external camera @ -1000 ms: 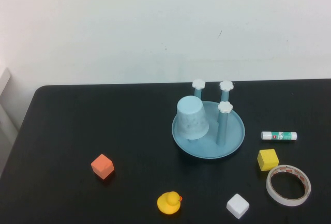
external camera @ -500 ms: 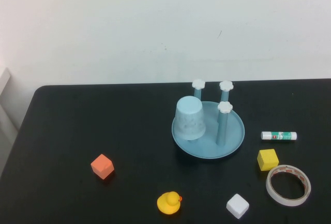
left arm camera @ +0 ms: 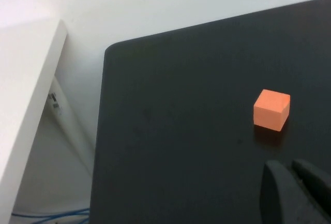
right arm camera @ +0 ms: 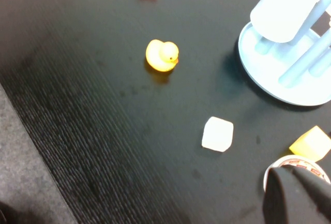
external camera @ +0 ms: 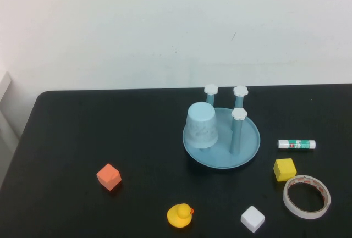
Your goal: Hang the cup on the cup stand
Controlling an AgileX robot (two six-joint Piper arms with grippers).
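- The black tabletop (external camera: pixel 110 128) has a rounded far-left corner; its far edge runs along a white wall (external camera: pixel 165 29), and its left edge drops off beside a white panel (left arm camera: pixel 26 94).
- The left and far-left stretch of the tabletop lies bare, with only an orange cube (external camera: pixel 109 176) near the front on that side.
- The right side is crowded: a glue stick (external camera: pixel 296 144), a yellow cube (external camera: pixel 285 169), a tape roll (external camera: pixel 306 196) and a white cube (external camera: pixel 252 219) lie near one another, and a yellow duck (external camera: pixel 180 215) sits at the front, well apart from the orange cube.
- The left pincer (left arm camera: pixel 297 193) shows only in the left wrist view, its dark fingers pressed together and holding nothing, hanging above bare tabletop near the orange cube.
- The right pincer (right arm camera: pixel 297 195) shows only in the right wrist view, likewise closed and empty, hanging over the tape roll and near the yellow cube and white cube.
- The cup (external camera: pixel 201 125) sits upside down over the front-left post of the cup stand (external camera: pixel 250 144), tilted slightly, its rim held above the dish.
- The other three posts stand upright with white flower caps, free of any load.
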